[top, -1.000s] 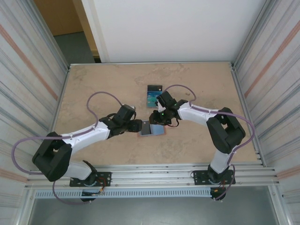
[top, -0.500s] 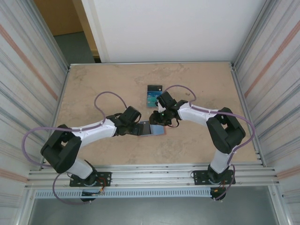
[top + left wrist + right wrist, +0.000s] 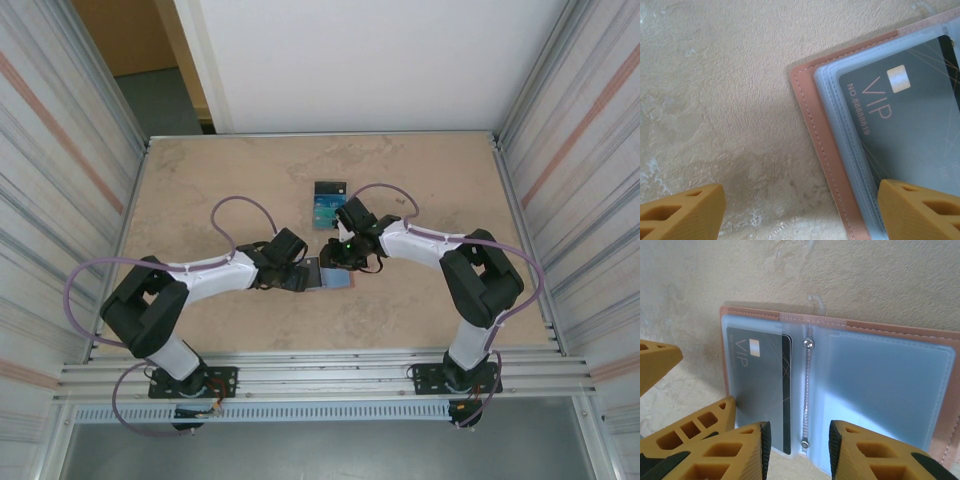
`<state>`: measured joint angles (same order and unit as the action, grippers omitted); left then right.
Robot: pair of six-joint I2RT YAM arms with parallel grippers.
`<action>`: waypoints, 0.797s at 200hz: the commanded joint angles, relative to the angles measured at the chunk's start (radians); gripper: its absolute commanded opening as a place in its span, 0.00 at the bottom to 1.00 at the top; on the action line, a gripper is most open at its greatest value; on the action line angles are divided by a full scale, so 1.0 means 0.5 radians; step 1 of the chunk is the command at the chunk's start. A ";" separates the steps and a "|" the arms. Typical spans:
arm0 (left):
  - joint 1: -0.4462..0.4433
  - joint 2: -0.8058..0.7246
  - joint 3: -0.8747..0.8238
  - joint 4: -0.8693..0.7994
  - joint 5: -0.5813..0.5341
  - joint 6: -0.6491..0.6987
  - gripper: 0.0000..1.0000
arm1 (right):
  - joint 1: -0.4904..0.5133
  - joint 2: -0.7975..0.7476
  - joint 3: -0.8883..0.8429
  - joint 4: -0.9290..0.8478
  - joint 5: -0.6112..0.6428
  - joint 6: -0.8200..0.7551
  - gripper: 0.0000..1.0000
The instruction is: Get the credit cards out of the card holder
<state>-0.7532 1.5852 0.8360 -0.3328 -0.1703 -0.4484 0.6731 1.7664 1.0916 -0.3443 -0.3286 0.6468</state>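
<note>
The card holder (image 3: 336, 281) lies open on the table, reddish-brown leather (image 3: 810, 112) around pale blue pockets (image 3: 880, 385). A dark credit card marked VIP (image 3: 905, 130) sits inside its left pocket (image 3: 760, 380). Three more credit cards (image 3: 328, 203), black, blue and teal, lie loose on the table just behind. My left gripper (image 3: 800, 215) is open wide at the holder's left edge, one finger (image 3: 920, 210) over the pockets and the other over bare table. My right gripper (image 3: 797, 450) is open, its fingers straddling the holder's riveted spine from the far side, gripping nothing.
The beige stone tabletop (image 3: 200, 190) is walled by metal panels left and right. Both arms meet over the holder (image 3: 322, 268) in the middle. The left gripper's yellow fingers (image 3: 695, 427) show beside the holder in the right wrist view.
My left arm has come down at the holder's left edge, and its jaws have opened wider. The right gripper has stayed over the spine.
</note>
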 commanded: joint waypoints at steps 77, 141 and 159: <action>-0.006 0.091 0.029 0.028 0.043 -0.033 0.81 | -0.022 -0.012 -0.113 0.155 -0.147 0.047 0.33; -0.005 0.083 0.020 0.009 0.073 -0.054 0.82 | -0.045 0.083 -0.152 0.318 -0.279 0.075 0.27; -0.006 0.086 0.018 0.009 0.079 -0.057 0.82 | -0.051 0.099 -0.152 0.326 -0.289 0.075 0.27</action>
<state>-0.7532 1.6096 0.8448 -0.2985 -0.1459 -0.4610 0.6540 1.7939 1.0241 -0.2047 -0.4419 0.6704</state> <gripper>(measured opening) 0.815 0.271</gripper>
